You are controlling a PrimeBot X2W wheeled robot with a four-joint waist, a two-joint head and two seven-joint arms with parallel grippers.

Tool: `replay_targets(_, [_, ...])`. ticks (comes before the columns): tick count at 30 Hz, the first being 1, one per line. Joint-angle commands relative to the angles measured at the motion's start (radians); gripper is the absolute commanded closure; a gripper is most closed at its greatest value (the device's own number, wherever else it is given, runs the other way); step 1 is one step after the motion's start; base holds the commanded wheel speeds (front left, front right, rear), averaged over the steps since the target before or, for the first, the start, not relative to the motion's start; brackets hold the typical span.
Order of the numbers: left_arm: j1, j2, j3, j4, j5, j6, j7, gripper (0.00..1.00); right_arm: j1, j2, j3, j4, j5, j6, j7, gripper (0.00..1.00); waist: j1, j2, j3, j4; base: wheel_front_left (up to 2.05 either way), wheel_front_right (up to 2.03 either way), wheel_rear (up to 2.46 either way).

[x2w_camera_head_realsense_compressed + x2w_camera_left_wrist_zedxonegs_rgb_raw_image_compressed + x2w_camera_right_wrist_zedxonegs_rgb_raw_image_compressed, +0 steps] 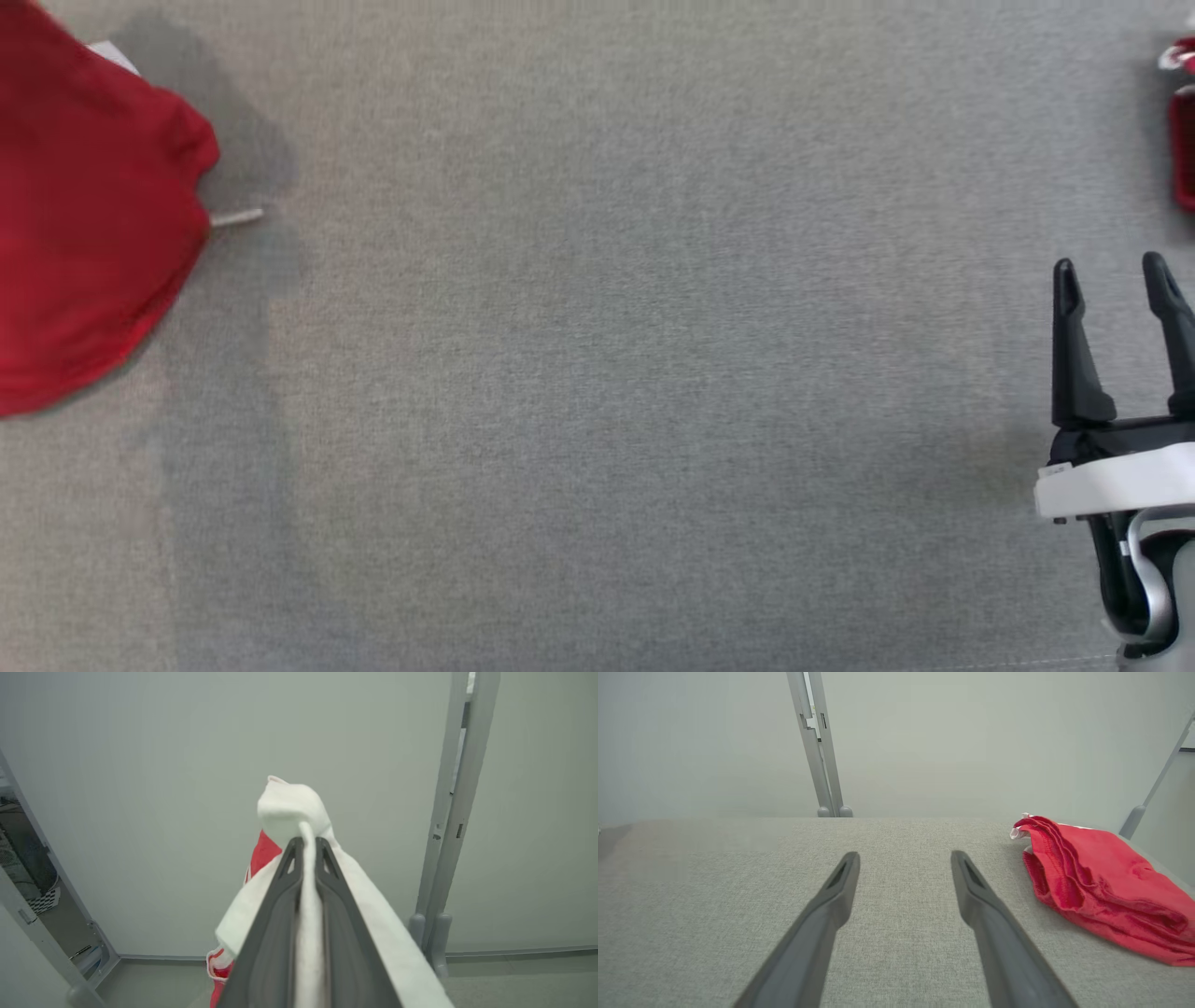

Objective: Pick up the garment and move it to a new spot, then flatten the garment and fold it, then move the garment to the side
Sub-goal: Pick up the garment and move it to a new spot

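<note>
The left claw (308, 841) is clamped tight on a white fold of the red garment (289, 809), which bunches just past its tips. The right claw (1109, 264) stands wide open and holds nothing, over the grey table (597, 420). Farther off to its right lies another red cloth (1101, 891).

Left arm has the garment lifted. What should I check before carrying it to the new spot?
1. Grip: left pincer shut on the white-trimmed red cloth garment: ok.
2. Clearance: garment hanging fully off the grey woven tabletop: cannot tell; its lower part runs past the head view's left edge.
3. Free arm: right pincer open and holding nothing: ok.
4. Landing area: middle of the tabletop bare for laying down: ok.
5. Obstacle: crumpled red cloth pile at the tabletop's right side, apart from the right pincer: ok.
</note>
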Motion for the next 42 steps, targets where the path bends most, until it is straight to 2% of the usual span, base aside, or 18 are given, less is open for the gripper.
replay_targets(1, [-0.035, -0.010, -0.009, -0.041, 0.009, -0.001, 0.009, 1.00, 0.014, 0.009, 0.003, 0.012, 0.009, -0.001, -0.011, 0.00, 0.0001, 0.0000, -0.072, -0.066, 0.00, 0.00, 0.00])
replay_targets(6, [-0.107, -0.052, -0.053, -0.178, 0.021, 0.005, 0.077, 1.00, 0.021, 0.029, 0.007, 0.045, 0.012, -0.001, -0.034, 0.00, 0.0001, 0.0000, -0.105, -0.135, 0.00, 0.00, 0.00])
replay_targets(11, [-0.185, -0.122, -0.105, -0.284, 0.017, 0.002, 0.148, 1.00, 0.009, 0.049, 0.018, 0.082, 0.018, -0.001, -0.058, 0.00, 0.0001, 0.0000, -0.116, -0.217, 0.00, 0.00, 0.00])
replay_targets(17, [-0.256, -0.214, -0.164, -0.332, 0.005, -0.001, 0.181, 1.00, -0.003, 0.071, 0.038, 0.133, 0.025, -0.001, -0.086, 0.00, 0.0001, 0.0000, -0.122, -0.299, 0.00, 0.00, 0.00])
replay_targets(20, [-0.235, -0.251, -0.188, -0.340, -0.005, -0.001, 0.180, 1.00, -0.001, 0.076, 0.046, 0.153, 0.027, -0.001, -0.097, 0.00, 0.0001, 0.0000, -0.127, -0.320, 0.00, 0.00, 0.00])
replay_targets(25, [-0.089, -0.289, -0.194, -0.355, -0.044, 0.023, 0.164, 1.00, 0.013, 0.082, 0.042, 0.174, 0.028, -0.001, -0.112, 0.00, 0.0001, 0.0000, -0.133, -0.317, 0.00, 0.00, 0.00])
replay_targets(30, [0.160, -0.287, -0.194, -0.382, -0.080, 0.063, 0.129, 1.00, 0.014, 0.085, 0.042, 0.180, 0.026, -0.001, -0.117, 0.00, 0.0001, 0.0000, -0.135, -0.284, 0.00, 0.00, 0.00])
replay_targets(35, [0.449, -0.268, -0.179, -0.429, -0.120, 0.112, 0.089, 1.00, 0.021, 0.081, 0.038, 0.179, 0.021, -0.001, -0.119, 0.00, 0.0001, 0.0000, -0.141, -0.243, 0.00, 0.00, 0.00])
replay_targets(42, [0.793, -0.214, -0.145, -0.522, -0.155, 0.169, 0.039, 1.00, 0.037, 0.078, 0.038, 0.182, 0.020, -0.001, -0.113, 0.00, 0.0001, 0.0000, -0.159, -0.205, 0.00, 0.00, 0.00])
